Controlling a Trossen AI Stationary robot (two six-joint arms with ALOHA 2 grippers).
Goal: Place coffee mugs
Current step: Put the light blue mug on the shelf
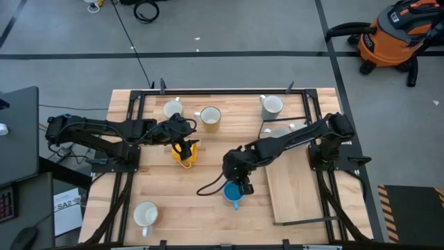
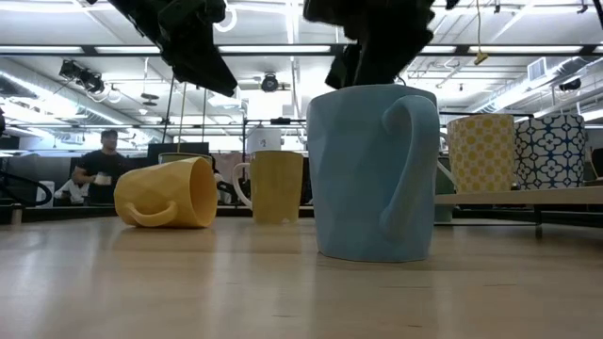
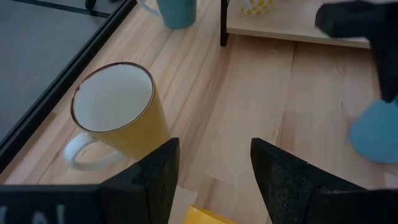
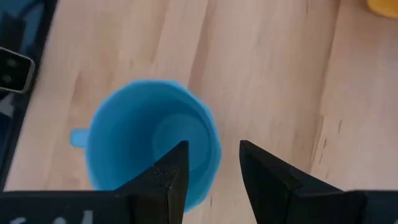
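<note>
A bright blue mug [image 1: 232,194] stands upright near the table's middle, handle toward the near edge [image 2: 407,160]. My right gripper [image 4: 214,148] is open just above it, one finger over the hollow and one outside the rim. A yellow-orange mug [image 1: 184,154] lies on its side [image 2: 168,194]. My left gripper [image 3: 214,146] hovers open above it, clear of it in the low view. A yellow mug with a white inside [image 3: 117,112] stands upright beyond it. White mugs stand at the far edge [image 1: 173,109], [image 1: 272,105] and near the near-left corner [image 1: 146,214]. My right gripper straddles the blue mug's rim [image 4: 211,134] from above, pointing down. I cannot tell whether either finger touches the wall. The mug stands upright on the table.
A low wooden shelf [image 1: 295,187] lies along the table's right side, with patterned mugs [image 2: 485,151], [image 2: 551,151] at its far end. A black cable [image 1: 208,187] curls beside the blue mug. A black frame rail [image 1: 208,91] runs along the table's far edge. A person [image 2: 99,169] is in the room behind.
</note>
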